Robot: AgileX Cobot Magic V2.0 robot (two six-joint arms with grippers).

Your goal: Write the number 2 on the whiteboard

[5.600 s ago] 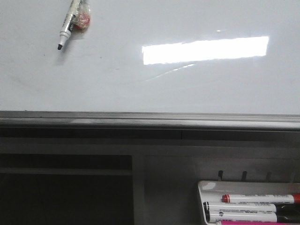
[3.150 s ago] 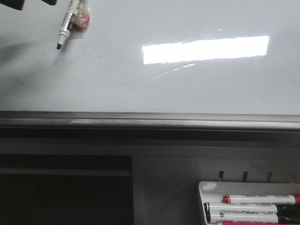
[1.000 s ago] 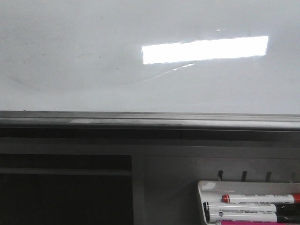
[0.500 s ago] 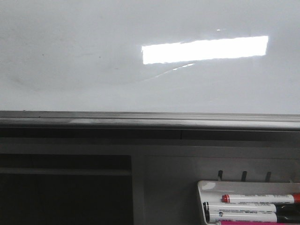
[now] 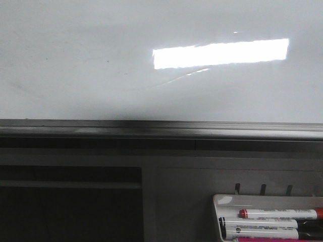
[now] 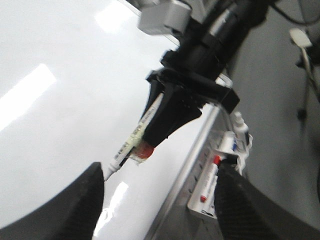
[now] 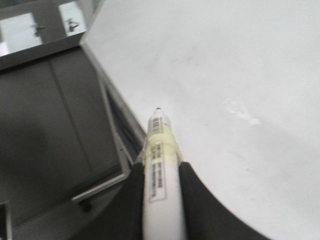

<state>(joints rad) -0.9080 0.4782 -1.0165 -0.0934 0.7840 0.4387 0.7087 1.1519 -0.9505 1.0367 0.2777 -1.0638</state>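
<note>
The whiteboard [image 5: 101, 60] is glossy white with a bright rectangular reflection. No black number 2 shows on it in any view. Neither gripper is in the front view. My right gripper [image 7: 159, 167] is shut on a white marker [image 7: 159, 150] with a black tip, pointed at the whiteboard [image 7: 240, 75] near its edge. In the left wrist view, the right gripper [image 6: 172, 112] holds the marker [image 6: 132, 140] slanted over the whiteboard [image 6: 60, 100]; I cannot tell if the tip touches. My left gripper [image 6: 160, 172] is open and empty, away from the board.
A grey metal rail [image 5: 161, 128] runs along the board's lower edge. A small white tray [image 5: 267, 217] with several spare markers hangs below at the right; it also shows in the left wrist view [image 6: 220, 175]. Dark shelving lies under the rail.
The marker and gripper seen at the top left of the front view have left that view. The faint shadow on the board has shifted.
</note>
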